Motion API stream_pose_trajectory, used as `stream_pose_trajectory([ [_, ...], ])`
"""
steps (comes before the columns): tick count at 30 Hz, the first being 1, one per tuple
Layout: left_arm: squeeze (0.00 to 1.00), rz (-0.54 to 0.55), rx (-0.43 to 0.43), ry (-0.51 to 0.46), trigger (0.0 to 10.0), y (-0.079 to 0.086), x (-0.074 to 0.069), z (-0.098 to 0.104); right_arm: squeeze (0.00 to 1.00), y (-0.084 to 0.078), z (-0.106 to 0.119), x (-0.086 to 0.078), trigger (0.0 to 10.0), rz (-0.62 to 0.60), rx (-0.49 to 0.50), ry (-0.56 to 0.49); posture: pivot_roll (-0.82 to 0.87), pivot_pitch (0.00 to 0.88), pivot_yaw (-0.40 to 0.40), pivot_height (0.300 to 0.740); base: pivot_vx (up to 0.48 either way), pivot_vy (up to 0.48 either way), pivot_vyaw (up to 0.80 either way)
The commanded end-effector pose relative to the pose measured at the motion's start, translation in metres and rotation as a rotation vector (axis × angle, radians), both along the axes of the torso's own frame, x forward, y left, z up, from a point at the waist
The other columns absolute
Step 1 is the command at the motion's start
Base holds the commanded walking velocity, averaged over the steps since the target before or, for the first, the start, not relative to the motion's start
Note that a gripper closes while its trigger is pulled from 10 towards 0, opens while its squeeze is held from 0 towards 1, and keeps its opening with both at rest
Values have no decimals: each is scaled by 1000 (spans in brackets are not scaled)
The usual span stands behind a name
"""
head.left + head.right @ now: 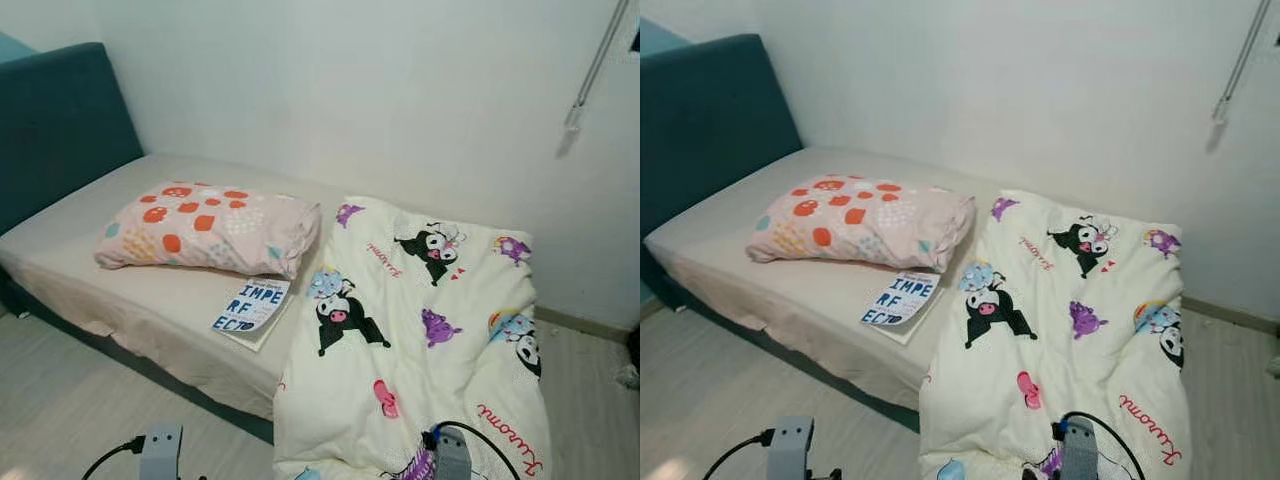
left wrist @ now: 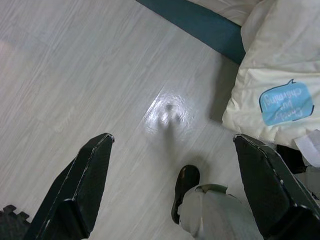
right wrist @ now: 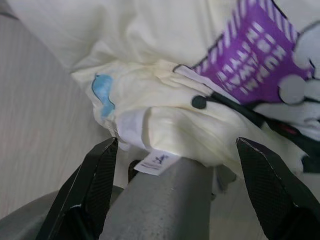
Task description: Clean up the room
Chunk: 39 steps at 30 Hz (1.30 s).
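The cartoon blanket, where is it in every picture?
Left eye view: cartoon blanket on the bed's right, hanging toward the floor.
Right eye view: same place.
Left wrist view: its hanging corner.
Right wrist view: its bunched edge.
Shared landmark: the blue speech-bubble patch.

A white wall (image 1: 400,90) rises at twelve o'clock. The teal headboard (image 1: 55,125) stands at ten o'clock. Pale wood-plank floor (image 1: 60,400) spreads at seven o'clock.
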State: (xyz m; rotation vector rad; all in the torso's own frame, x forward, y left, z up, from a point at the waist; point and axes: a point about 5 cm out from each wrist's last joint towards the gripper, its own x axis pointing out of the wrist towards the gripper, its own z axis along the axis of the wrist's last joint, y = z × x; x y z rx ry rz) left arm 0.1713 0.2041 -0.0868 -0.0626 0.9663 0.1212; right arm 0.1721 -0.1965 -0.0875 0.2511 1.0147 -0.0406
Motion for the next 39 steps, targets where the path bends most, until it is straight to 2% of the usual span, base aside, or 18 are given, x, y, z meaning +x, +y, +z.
stream_pose_trajectory([
  [1,0,10,0,44,10000,0,-7,-4,0,-2,-4,-8,10000,-22,-18,33,-80,0,4,740,-240,0,0],
  [5,0,10,4,57,10000,1,-10,-5,0,-5,-7,-16,10000,-38,-43,63,-79,0,2,740,-300,0,0],
  [16,0,6,8,75,10000,0,-17,-8,0,-10,-9,-25,10000,-30,-71,96,-77,0,-7,740,-325,0,0],
  [30,0,-5,0,79,10000,-4,-18,-9,0,-13,-10,-29,10000,-22,-92,108,-84,0,-11,740,-331,0,0],
  [39,0,-41,-6,72,10000,-11,-13,-8,0,-12,-12,-33,10000,-10,-97,120,-86,0,-14,740,-326,0,0],
])
